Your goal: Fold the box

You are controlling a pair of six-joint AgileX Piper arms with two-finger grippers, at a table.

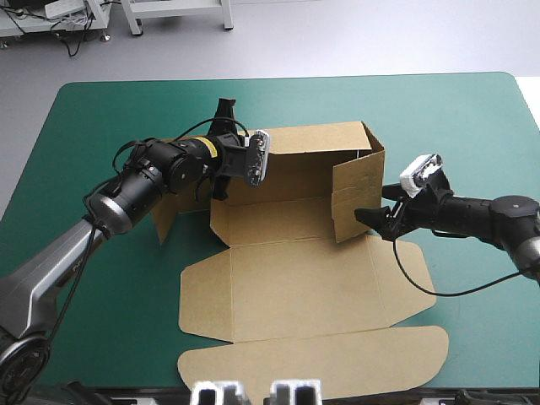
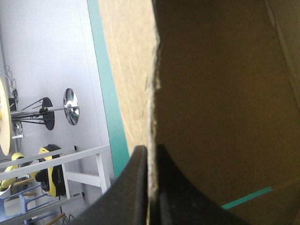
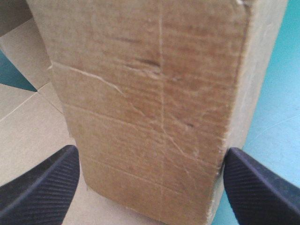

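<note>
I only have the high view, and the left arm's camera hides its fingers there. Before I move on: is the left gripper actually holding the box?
Observer: Yes. In the left wrist view the left gripper is all but shut on a wall edge of the box, with the board between its fingers.
Operator: And is the right one clamped on the side flap?
Observer: No. The right wrist view shows the right gripper open, its fingers standing apart on either side of the raised flap.
</note>
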